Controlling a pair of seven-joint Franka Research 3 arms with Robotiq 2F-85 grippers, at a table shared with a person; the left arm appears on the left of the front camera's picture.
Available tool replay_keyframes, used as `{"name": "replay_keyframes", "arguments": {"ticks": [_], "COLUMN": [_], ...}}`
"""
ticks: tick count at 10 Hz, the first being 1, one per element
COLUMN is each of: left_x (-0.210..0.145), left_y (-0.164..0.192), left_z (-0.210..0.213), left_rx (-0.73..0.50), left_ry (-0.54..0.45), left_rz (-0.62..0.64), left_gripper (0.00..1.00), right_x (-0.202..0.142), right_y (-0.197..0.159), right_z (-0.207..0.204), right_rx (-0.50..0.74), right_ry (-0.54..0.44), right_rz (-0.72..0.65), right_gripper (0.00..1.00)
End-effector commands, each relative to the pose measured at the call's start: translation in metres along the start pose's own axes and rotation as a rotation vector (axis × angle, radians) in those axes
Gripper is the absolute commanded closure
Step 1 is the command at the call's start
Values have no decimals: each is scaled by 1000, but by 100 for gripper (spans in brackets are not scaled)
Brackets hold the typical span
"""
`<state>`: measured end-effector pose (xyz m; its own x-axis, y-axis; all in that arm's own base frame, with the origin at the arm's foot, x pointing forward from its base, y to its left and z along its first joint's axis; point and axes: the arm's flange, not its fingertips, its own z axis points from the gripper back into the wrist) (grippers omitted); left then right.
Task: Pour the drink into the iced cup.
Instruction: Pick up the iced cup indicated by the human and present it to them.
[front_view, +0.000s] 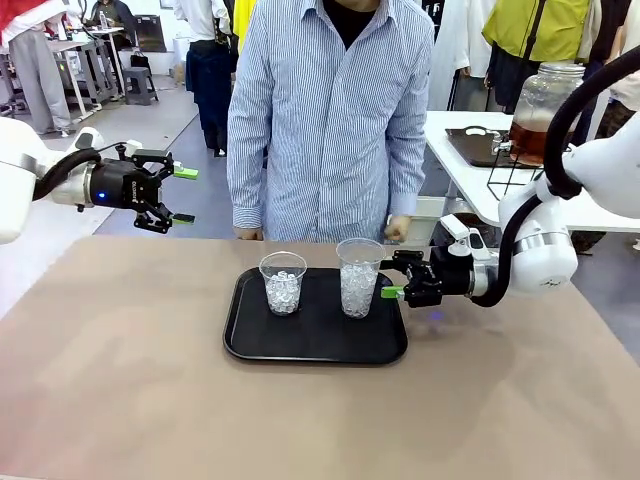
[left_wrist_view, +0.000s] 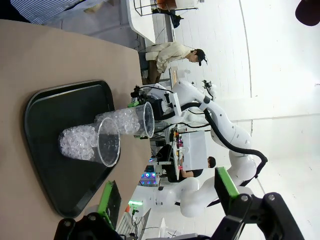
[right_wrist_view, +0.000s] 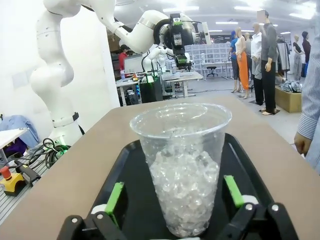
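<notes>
Tan worktop (front_view: 120, 400) up front, black tray (front_view: 315, 338) in the middle of it, two clear plastic cups upright on the tray, both with ice only and no liquid. Left-hand cup (front_view: 283, 285) stands free. Right-hand cup (front_view: 359, 280) sits just ahead of the fingers of the right gripper (front_view: 392, 275), which comes in low and level from the side. In the right wrist view its green pads (right_wrist_view: 116, 194) stand apart just short of the cup's lower wall, close but not touching, nothing gripped. Left gripper (front_view: 184, 195) hangs high over the worktop's left edge, well apart from the tray, fingers spread, empty. A person (front_view: 330, 120) in a striped shirt stands at the far side, one hand (front_view: 398, 228) just behind the right-hand cup. The drink (front_view: 528, 138) is the amber liquid in a big glass jar (front_view: 540, 105) on a white table farther back, well apart from both cups. Step in hand looks like grasping the right-hand cup. Best done by centring the cup between the pads and closing gently, since thin plastic will likely buckle. Then keep it upright so the ice stays in.
</notes>
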<state>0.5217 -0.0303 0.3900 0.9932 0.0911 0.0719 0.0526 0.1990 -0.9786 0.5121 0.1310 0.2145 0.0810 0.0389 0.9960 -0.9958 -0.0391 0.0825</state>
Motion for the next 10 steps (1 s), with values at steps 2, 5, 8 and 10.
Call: {"name": "replay_keyframes", "arguments": {"ticks": [2,5,8,10], "left_x": [0,0,0,0], "left_y": [-1,-1,-1,-1], "left_z": [-1,-1,-1,-1], "left_rx": [2,2,2,2], "left_ry": [-2,-2,-2,-2], "left_rz": [-3,-3,-3,-3], "left_gripper": [0,0,0,0], "right_x": [0,-1,-5,-6], "right_y": [-12,-13,-13,-14], "right_z": [-15,-23,-39,-45], "right_rx": [-31,-26,-20,-31], "right_ry": [21,24,29,10], "right_rz": [-6,-10,-15,-12], "right_gripper": [0,0,0,0]}}
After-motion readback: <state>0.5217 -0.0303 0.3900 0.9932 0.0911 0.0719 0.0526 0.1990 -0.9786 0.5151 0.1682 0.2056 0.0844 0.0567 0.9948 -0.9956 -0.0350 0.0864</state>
